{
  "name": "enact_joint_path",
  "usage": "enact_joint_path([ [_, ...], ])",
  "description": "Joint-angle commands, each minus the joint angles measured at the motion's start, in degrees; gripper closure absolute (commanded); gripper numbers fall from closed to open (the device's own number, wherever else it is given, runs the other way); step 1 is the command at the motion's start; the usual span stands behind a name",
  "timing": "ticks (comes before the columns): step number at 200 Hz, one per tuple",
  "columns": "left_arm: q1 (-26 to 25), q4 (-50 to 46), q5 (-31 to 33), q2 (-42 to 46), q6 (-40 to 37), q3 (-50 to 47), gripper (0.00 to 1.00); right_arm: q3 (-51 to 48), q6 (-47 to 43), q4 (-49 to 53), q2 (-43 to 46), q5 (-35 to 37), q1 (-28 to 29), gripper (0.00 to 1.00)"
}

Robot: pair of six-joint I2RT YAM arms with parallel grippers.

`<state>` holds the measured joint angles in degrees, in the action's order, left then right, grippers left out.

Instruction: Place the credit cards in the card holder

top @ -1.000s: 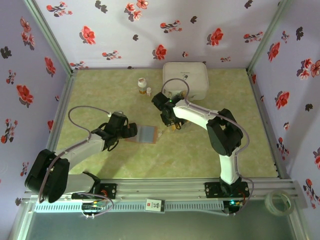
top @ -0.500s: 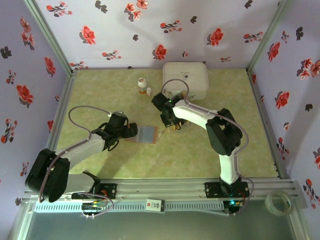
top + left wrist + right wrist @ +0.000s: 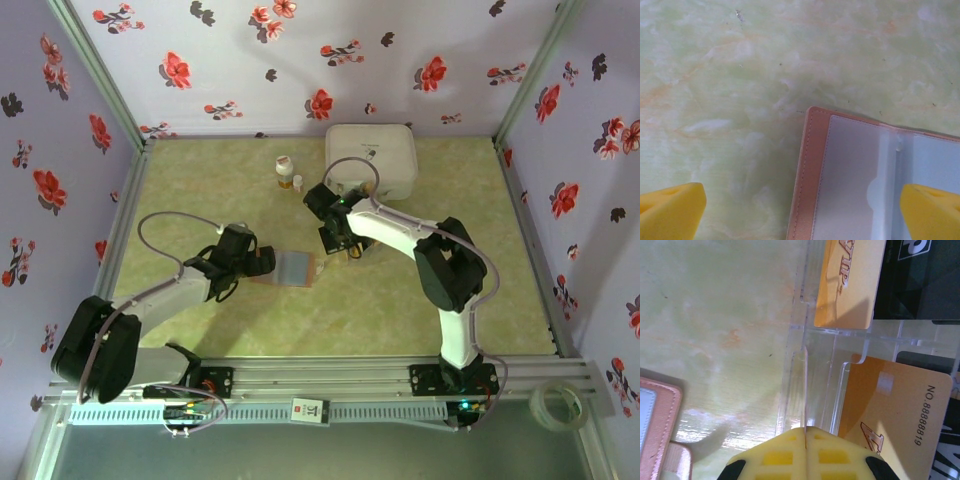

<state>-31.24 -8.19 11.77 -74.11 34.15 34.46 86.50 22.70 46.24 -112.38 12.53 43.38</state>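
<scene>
1. Green marbled table sits inside lilac walls printed with red flowers; a tape roll lies on the near rail at the right.
2. Left gripper hovers low with its yellow fingertips spread wide, one off the card holder's edge and one over its clear pockets, gripping nothing.
3. Lying open and flat near the table's middle, the card holder shows its reddish-brown stitched border and grey inside.
4. Just right of it, the right gripper has its yellow fingers pressed together on a thin card seen edge-on, above a clear stand.
5. More credit cards rest in that stand. One tan-gold card reads "NO. 88888819", another "VIP". The pale marks on the black ones are cut off and unreadable.
6. Farther back stand two small bottles, and beyond them a white rounded box.
7. Compared with a second ago, the right wrist has shifted only slightly; the left arm and the card holder sit as they did.
</scene>
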Motion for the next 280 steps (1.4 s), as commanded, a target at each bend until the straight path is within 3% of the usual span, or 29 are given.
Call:
enact_joint_path([
  [1, -0.4, -0.4, -0.6, -1.3, -1.2, 1.4, 0.00, 1.1, 0.5, 0.9, 5.0, -1.8, -0.4, 1.00],
  [79, -0.9, 2.2, -1.7, -5.4, -2.2, 2.2, 0.00, -6.5, 3.9, -6.4, 18.0, -9.2, -1.0, 1.00],
  [173, -5.9, 3.7, -1.3, -10.3, 0.9, 4.3, 0.00, -21.3, 6.9, -15.2, 30.7, -16.1, -4.7, 1.00],
  [243, -11.1, 1.7, 1.8, -5.6, 6.3, 3.3, 0.00, -25.9, 6.9, -18.6, 33.7, -20.3, -6.5, 1.00],
  [280, -11.3, -3.2, 3.6, -1.0, 8.3, 3.1, 0.00, -27.7, 8.0, -24.0, 34.4, -26.2, -7.4, 1.00],
])
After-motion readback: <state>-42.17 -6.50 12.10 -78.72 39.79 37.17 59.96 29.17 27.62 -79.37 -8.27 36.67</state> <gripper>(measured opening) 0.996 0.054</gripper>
